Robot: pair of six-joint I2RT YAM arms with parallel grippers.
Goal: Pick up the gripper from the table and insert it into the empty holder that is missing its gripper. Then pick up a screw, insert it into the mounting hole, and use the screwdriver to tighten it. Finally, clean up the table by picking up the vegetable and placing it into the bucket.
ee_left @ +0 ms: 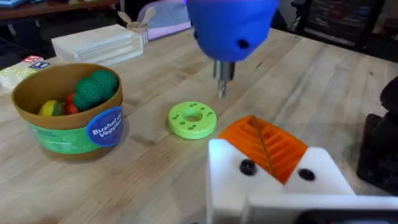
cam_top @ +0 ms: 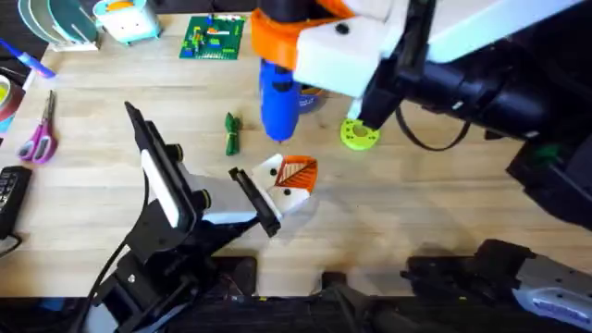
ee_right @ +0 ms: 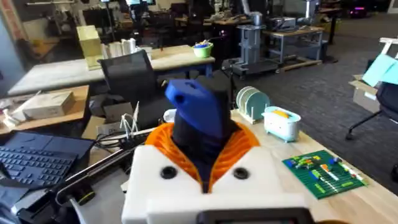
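My right gripper (cam_top: 282,51) hangs high under the overhead camera, shut on the blue screwdriver (cam_top: 277,100), which points down at the table. In the right wrist view its orange pads (ee_right: 239,140) clamp the screwdriver (ee_right: 198,115). The metal bit (ee_left: 222,84) hovers over bare wood just beyond my left gripper (ee_left: 260,142). That gripper (cam_top: 294,176) is shut, orange pads pressed together on white mounts. The dark green vegetable (cam_top: 231,132) lies left of the screwdriver. The bucket (ee_left: 68,118) holds toy vegetables. The orange gripper piece already sits in its white holder on my left gripper.
A lime-green disc with holes (cam_top: 359,135) (ee_left: 192,119) lies between the bucket and the bit. Pink scissors (cam_top: 39,134) and a black device (cam_top: 9,194) sit at the left edge. A green board (cam_top: 215,37) and a teal box (cam_top: 129,20) are at the back.
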